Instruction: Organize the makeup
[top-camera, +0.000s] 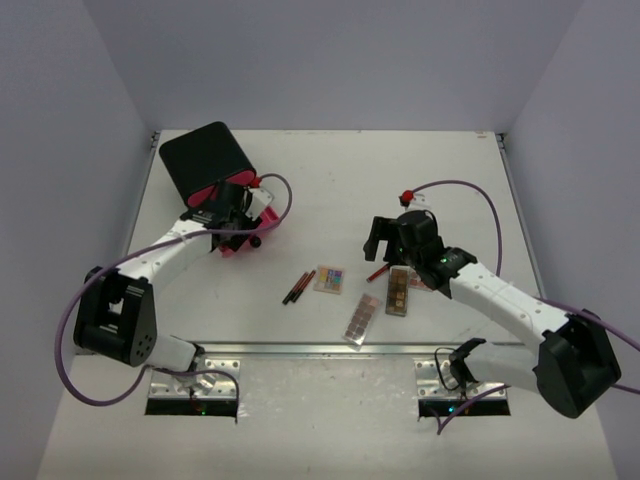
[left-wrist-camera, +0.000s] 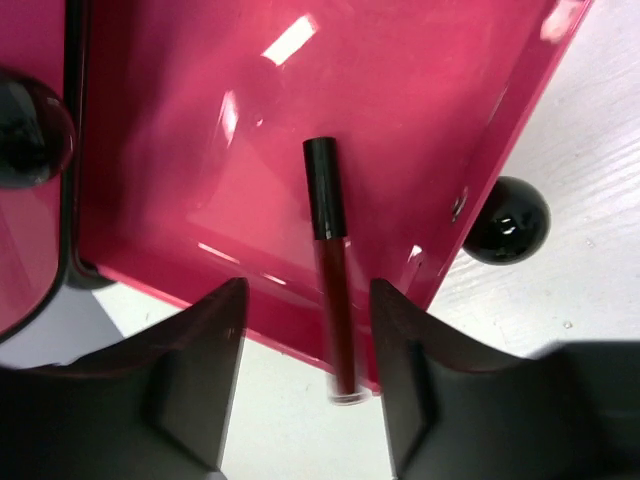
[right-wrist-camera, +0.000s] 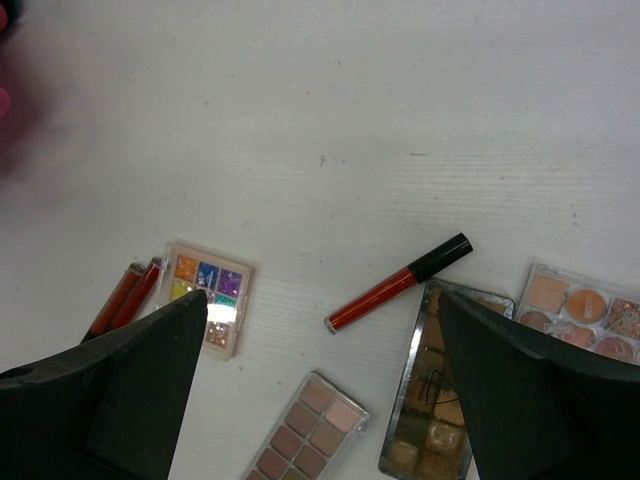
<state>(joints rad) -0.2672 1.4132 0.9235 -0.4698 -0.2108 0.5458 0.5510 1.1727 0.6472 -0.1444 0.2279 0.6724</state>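
Note:
A dark red stick with a black cap (left-wrist-camera: 330, 260) lies in the open pink drawer (left-wrist-camera: 200, 120), its clear end poking over the drawer's edge. My left gripper (left-wrist-camera: 308, 300) (top-camera: 238, 228) hovers over that end, open, with the stick loose between its fingers and nearer the right one. On the table lie a red stick (right-wrist-camera: 400, 283) (top-camera: 378, 271), a square multicolour palette (right-wrist-camera: 208, 298) (top-camera: 329, 279), two slim sticks (right-wrist-camera: 125, 295) (top-camera: 298, 287) and long brownish palettes (right-wrist-camera: 310, 430) (top-camera: 398, 291). My right gripper (right-wrist-camera: 318, 300) (top-camera: 385, 240) hangs wide open above them, holding nothing.
The large black box (top-camera: 205, 160) with pink drawers stands at the back left. Round black knobs (left-wrist-camera: 507, 220) stick out of the drawer fronts. Another palette (right-wrist-camera: 580, 310) lies partly under my right arm. Purple cables loop beside both arms.

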